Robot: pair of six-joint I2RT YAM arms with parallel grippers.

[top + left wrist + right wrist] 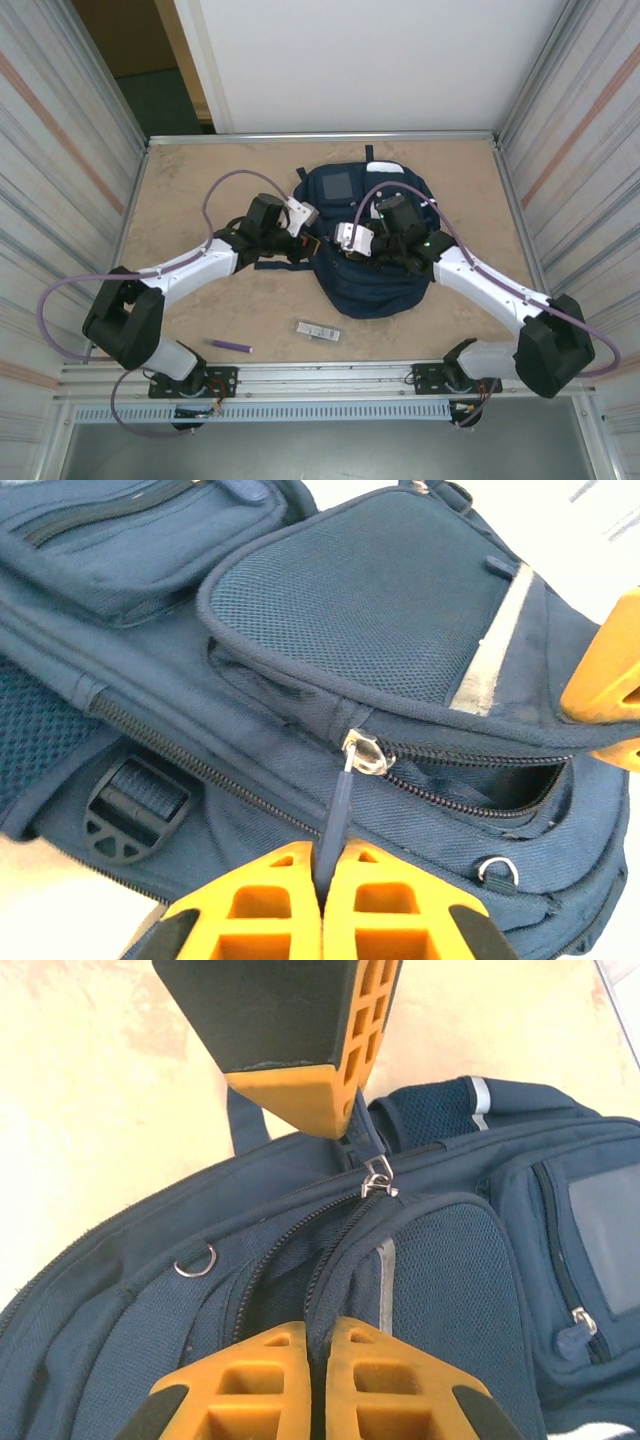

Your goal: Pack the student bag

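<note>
We note the backpack [368, 290] lying flat mid-table, toward the back wall, with both arms bent in over it. The left gripper [321, 865] has its fingers pressed together, pinching the blue zip pull [337, 810] that hangs from the metal slider [364, 751] of the mesh pocket [400, 610]. The zip past the slider gapes partly open. The right gripper [318, 1340] is pressed together too, nipping the pocket's piped edge [335, 1250]. Near the arm bases, on the table [200, 180], lie a purple pen [231, 346] and a small grey packet [318, 331], both apart from the backpack.
</note>
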